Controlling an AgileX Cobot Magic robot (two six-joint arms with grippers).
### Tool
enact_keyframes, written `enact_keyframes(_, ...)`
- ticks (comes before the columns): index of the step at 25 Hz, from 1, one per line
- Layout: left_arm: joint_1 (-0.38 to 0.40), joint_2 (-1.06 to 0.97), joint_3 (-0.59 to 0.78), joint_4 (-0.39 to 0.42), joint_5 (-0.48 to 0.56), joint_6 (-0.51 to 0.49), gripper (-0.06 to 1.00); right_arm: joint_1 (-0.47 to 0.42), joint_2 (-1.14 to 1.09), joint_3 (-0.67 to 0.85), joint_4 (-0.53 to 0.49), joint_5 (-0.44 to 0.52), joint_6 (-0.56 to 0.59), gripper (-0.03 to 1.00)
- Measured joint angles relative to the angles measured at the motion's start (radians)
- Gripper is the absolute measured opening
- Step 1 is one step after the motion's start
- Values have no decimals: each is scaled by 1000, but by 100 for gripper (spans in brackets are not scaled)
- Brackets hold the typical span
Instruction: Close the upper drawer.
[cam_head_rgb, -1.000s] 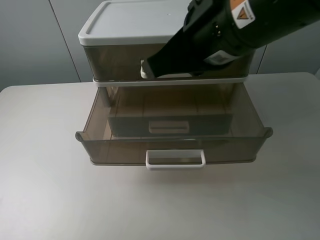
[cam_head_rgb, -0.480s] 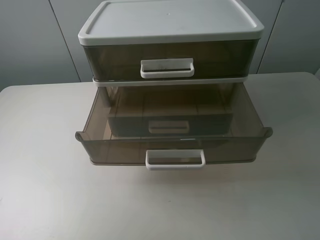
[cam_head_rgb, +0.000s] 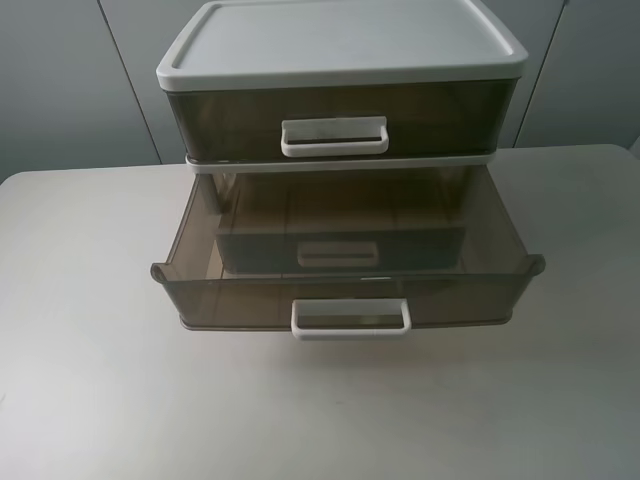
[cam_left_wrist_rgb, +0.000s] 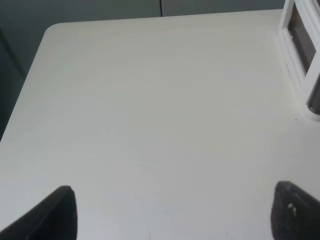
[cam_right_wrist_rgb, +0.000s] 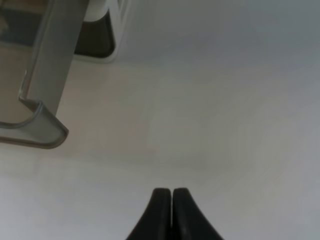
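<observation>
The upper drawer (cam_head_rgb: 335, 118), smoky-brown see-through plastic with a white loop handle (cam_head_rgb: 335, 136), sits flush in the white-lidded unit (cam_head_rgb: 340, 40). Neither gripper shows in the exterior view. In the left wrist view my left gripper (cam_left_wrist_rgb: 172, 210) is open and empty over bare table, with its dark fingertips (cam_left_wrist_rgb: 55, 212) wide apart and the unit's white edge (cam_left_wrist_rgb: 305, 60) off to one side. In the right wrist view my right gripper (cam_right_wrist_rgb: 172, 192) is shut and empty above the table, apart from the pulled-out lower drawer's corner (cam_right_wrist_rgb: 40, 125).
The lower drawer (cam_head_rgb: 345, 265) is pulled far out toward the table's front, its white handle (cam_head_rgb: 350, 318) sticking out. It looks empty. The grey table (cam_head_rgb: 90, 380) spreads left, right and in front of the unit. A grey wall stands behind.
Two seconds ago my right arm was in front of the upper drawer's handle. It has since drawn back out of the exterior view. The drawers have not moved.
</observation>
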Motion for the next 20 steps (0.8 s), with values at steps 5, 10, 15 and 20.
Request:
enact_keyframes(5, 0, 0, 0, 0, 0, 0, 74, -55, -243, 88, 1, -11, 75, -1)
enact_keyframes(10, 0, 0, 0, 0, 0, 0, 74, -57, -474, 155, -25, -18, 156, -1)
enact_keyframes(15, 0, 0, 0, 2, 0, 2, 74, -57, -547, 194, -27, -35, 181, -1)
enact_keyframes(20, 0, 0, 0, 4, 0, 2, 74, -57, -549, 208, -18, -63, 181, -1)
